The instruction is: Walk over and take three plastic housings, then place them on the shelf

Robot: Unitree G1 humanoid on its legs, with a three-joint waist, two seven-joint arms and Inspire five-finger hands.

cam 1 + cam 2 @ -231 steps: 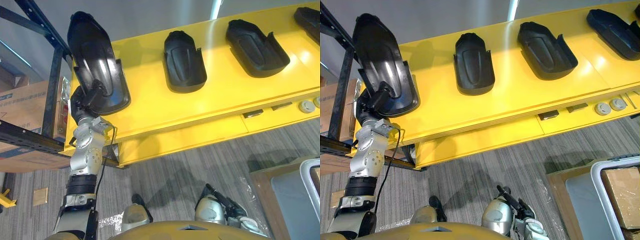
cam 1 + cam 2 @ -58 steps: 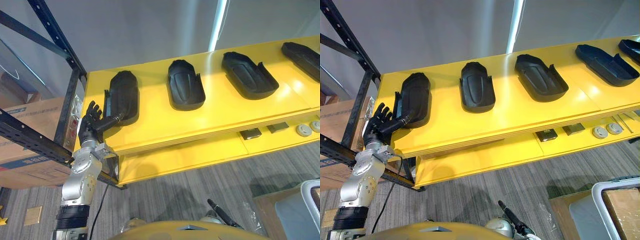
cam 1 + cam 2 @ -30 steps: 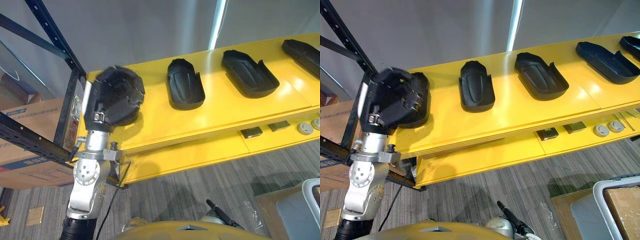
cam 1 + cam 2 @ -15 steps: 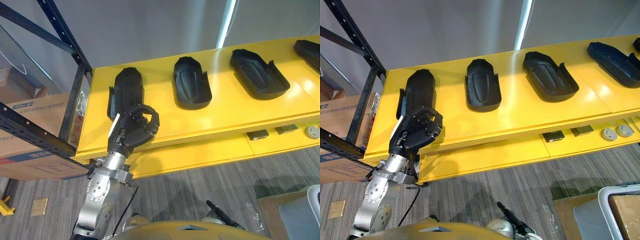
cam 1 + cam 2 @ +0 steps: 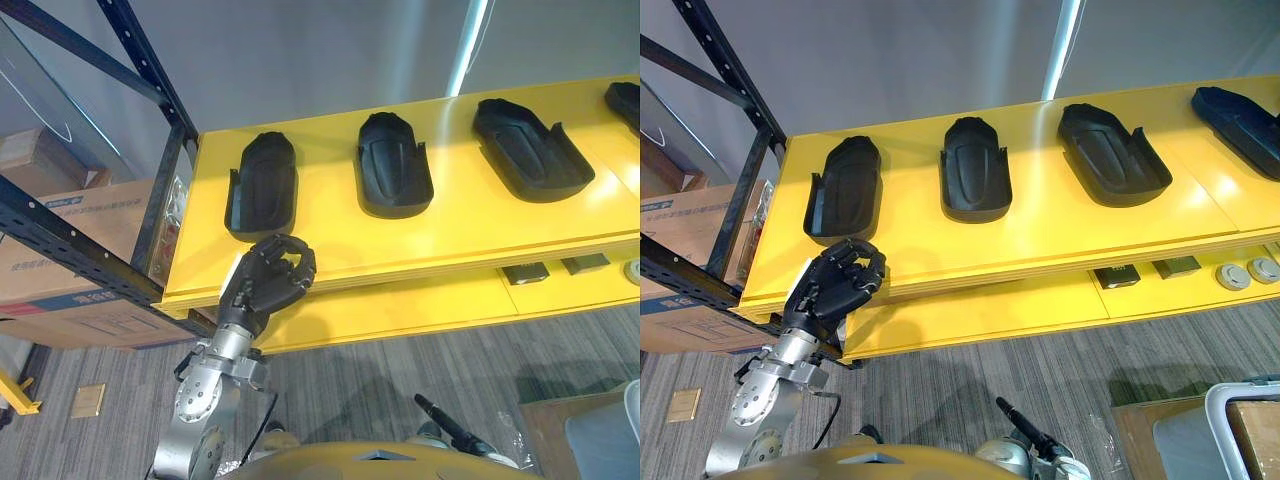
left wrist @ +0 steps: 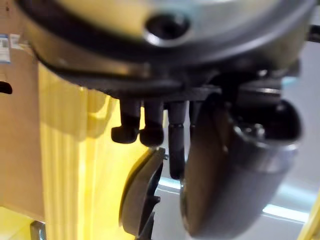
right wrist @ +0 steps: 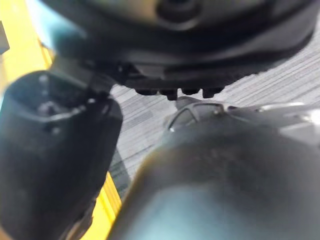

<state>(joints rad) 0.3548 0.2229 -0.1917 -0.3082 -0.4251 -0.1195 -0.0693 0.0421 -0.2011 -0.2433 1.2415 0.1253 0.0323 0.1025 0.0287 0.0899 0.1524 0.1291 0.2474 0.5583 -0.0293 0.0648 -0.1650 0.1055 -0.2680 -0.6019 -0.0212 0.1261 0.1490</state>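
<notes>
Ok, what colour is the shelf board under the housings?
The shelf board is bright yellow, clearest in the left eye view.

Housings [image 5: 976, 170] in a row on shelf [image 5: 1040, 232]

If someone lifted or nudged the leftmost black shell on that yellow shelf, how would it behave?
The leftmost housing looks like a thin-walled hollow shell, so it is probably light for its size and stiff. It lies flat on the smooth yellow shelf, so a nudge would likely slide it, not roll it.
</notes>
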